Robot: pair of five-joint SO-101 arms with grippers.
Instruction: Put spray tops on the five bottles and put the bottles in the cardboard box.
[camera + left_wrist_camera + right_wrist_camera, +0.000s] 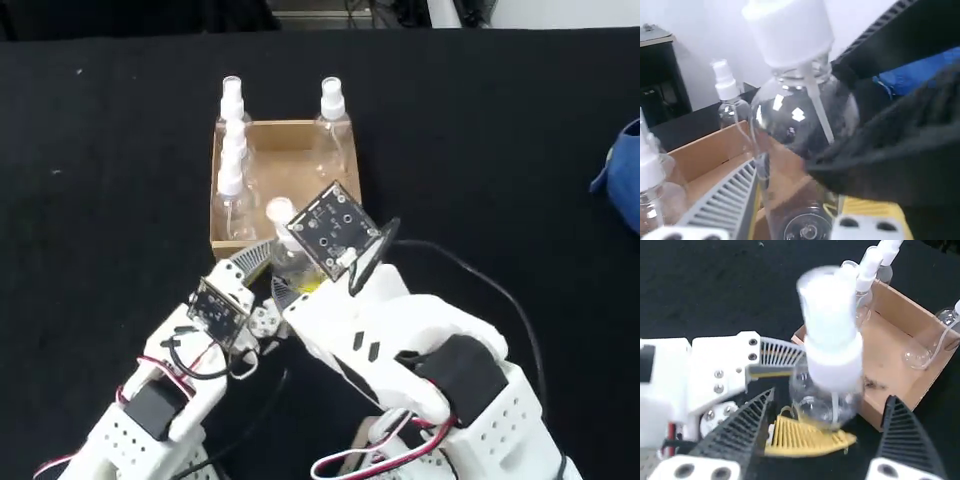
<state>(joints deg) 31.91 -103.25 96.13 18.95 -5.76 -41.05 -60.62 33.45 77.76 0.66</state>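
Left gripper clamped on fifth bottle at body: ribbed finger on one side, yellow pad on other. Bottle upright, spray top on neck, just beside near wall of cardboard box. Right gripper spread wide, one finger either side of bottle. I counted four capped bottles in box: row of three along one side wall, single bottle at far opposite corner. Right wrist board hid only part of held bottle's body from above. Blue object lay at table edge, well apart.

Clear bottle — white spray top; brown box
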